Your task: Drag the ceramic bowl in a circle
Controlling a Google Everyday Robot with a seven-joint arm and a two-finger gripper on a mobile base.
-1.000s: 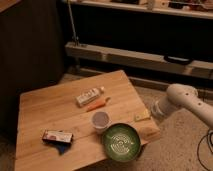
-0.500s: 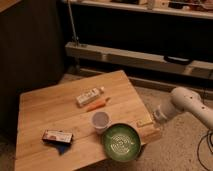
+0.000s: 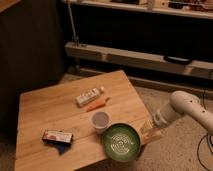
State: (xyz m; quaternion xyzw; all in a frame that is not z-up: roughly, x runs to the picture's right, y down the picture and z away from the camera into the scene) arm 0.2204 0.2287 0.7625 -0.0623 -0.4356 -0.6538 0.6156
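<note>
The ceramic bowl [image 3: 121,142] lies just beside the gripper [image 3: 148,129], on its table side; whether the gripper is clamped on the near rim I cannot tell.

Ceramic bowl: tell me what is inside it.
The ceramic bowl shows only its green glaze with pale rings; nothing lies in it. The gripper sits by its right rim. The table beneath the bowl is bare.
</note>
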